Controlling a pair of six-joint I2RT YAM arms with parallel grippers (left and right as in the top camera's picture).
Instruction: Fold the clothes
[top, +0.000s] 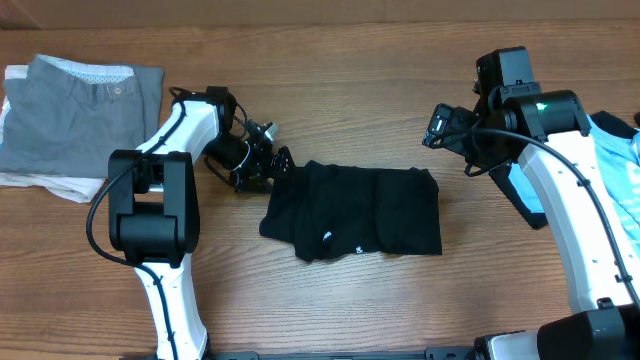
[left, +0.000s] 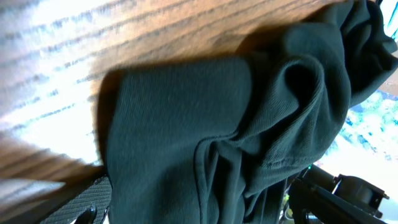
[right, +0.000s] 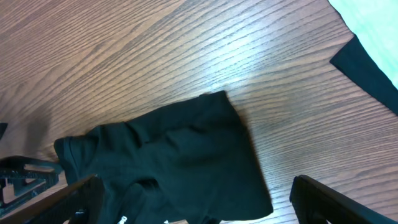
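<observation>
From where I stand, the black shirt (top: 352, 211) lies bundled into a rough rectangle on the wooden tabletop (top: 350, 70), with a small white print near its front edge. The left end effector (top: 273, 166) sits low at the shirt's left edge with its jaws spread apart; its wrist view shows rumpled fabric directly in front of it. I can't tell whether a pad touches the cloth. The right end effector (top: 441, 126) hangs with its fingers (right: 79, 190) wide apart and nothing between them. The shirt's right end lies just ahead of it. A light blue shirt (top: 622, 158) with black trim rests off to its outer side. A folded grey garment (top: 85, 112) lies just to the outer side of the left arm.
</observation>
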